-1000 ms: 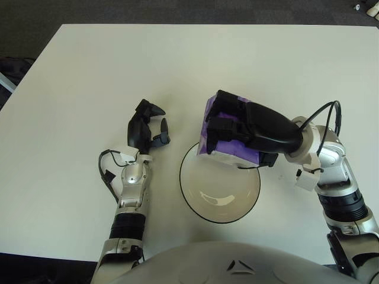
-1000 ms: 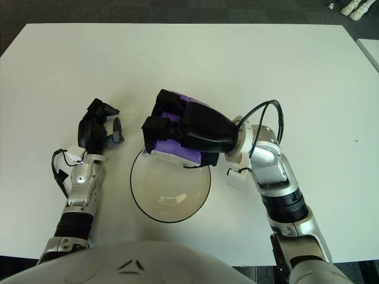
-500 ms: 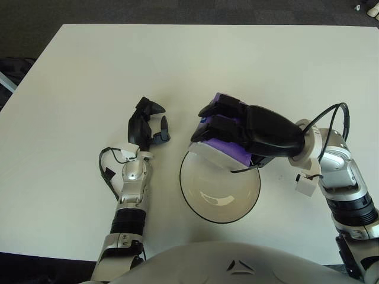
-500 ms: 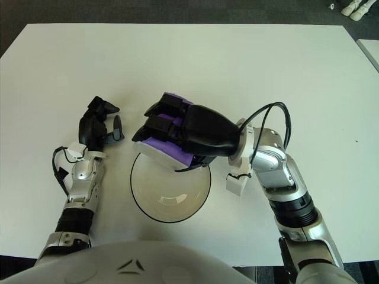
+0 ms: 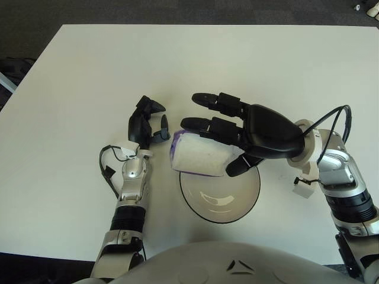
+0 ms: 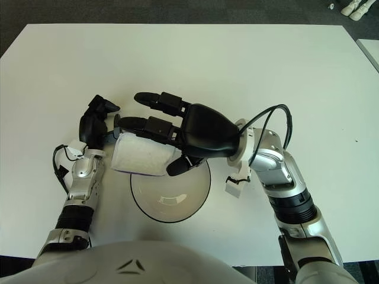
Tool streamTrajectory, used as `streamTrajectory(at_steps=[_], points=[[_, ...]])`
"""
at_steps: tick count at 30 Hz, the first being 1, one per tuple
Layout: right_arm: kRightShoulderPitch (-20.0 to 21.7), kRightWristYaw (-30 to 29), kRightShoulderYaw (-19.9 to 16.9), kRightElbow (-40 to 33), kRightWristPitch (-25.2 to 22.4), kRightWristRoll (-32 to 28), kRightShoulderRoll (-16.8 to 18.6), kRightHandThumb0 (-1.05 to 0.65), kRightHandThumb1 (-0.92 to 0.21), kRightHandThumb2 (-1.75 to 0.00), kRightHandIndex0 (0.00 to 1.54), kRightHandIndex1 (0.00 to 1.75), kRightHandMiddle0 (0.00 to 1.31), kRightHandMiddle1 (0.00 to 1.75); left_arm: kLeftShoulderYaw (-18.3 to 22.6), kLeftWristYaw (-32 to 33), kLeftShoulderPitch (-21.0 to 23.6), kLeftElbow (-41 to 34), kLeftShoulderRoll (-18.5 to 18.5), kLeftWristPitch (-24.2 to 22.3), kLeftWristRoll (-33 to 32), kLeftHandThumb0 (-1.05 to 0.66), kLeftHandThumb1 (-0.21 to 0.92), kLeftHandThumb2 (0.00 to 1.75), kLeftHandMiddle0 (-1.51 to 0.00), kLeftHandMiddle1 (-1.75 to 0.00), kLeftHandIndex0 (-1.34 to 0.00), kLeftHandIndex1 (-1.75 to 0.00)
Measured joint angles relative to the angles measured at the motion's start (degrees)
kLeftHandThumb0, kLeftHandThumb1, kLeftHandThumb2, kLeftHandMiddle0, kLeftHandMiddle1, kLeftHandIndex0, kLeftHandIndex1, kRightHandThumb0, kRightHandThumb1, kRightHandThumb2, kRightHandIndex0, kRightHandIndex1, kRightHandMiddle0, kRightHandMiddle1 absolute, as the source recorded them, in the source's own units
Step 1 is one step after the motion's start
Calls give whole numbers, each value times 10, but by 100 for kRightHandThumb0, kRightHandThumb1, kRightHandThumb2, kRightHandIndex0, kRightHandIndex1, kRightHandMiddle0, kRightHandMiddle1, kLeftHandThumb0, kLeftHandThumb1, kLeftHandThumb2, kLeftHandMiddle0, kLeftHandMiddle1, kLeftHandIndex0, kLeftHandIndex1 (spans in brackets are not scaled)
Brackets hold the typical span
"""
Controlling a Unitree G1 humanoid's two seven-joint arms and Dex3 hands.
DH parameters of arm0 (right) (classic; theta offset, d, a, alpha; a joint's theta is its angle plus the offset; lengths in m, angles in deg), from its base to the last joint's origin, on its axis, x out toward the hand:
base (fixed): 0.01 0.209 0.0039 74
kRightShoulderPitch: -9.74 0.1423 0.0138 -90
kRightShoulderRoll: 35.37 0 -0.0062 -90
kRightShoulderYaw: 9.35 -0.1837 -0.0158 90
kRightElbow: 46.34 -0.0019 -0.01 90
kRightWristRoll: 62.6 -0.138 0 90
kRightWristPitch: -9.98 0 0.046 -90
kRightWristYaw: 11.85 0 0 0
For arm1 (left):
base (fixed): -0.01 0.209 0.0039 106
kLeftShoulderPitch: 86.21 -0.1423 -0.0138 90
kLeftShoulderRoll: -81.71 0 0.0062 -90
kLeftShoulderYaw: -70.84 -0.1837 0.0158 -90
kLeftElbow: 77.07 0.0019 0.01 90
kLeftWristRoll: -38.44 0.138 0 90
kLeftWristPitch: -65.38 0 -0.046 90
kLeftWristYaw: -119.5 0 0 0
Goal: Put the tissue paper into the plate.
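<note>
Over the far left rim of the round, glossy white plate (image 5: 219,195) lies the tissue pack (image 5: 199,155), a soft, pillow-like white block with purple edging, tilted. Above it the right hand (image 5: 240,127) is spread, its black jointed fingers (image 5: 208,99) straight and holding nothing. Beside the pack, on the matte white surface (image 5: 77,89), the left hand (image 5: 146,124) shows loosely curled fingers.

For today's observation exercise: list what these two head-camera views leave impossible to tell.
1. Whether the tissue pack rests on the plate rim or hangs in air: no side view.
2. The plate's far rim: hidden by the pack and right hand.
3. The pack's printing: faces away.
</note>
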Motion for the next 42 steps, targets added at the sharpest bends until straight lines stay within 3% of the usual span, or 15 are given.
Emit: streamTrajectory(at_steps=[13,25,36,42], points=[[-2,1,9,-11,-41,-2,-13,-93,-92,-94,0,0,0,0,-1,3,0,-2,0,-19,3,-46,38,125,-94,-175,-56,-175],[-2,12,17,-27,-74,-7,-28,-91,-92,-94,0,0,0,0,0,1,0,0,1,-13,2,-45,40,123,-94,-175,-54,-175],[-9,13,16,-37,-73,-7,-37,-90,-92,-100,0,0,0,0,1,-3,4,5,2,-1,-1,-46,36,127,-99,-175,-57,-175],[23,9,15,3,-58,-17,-34,-86,-92,-98,0,0,0,0,2,-4,10,13,2,1,-2,-47,36,127,-100,-175,-57,-175]])
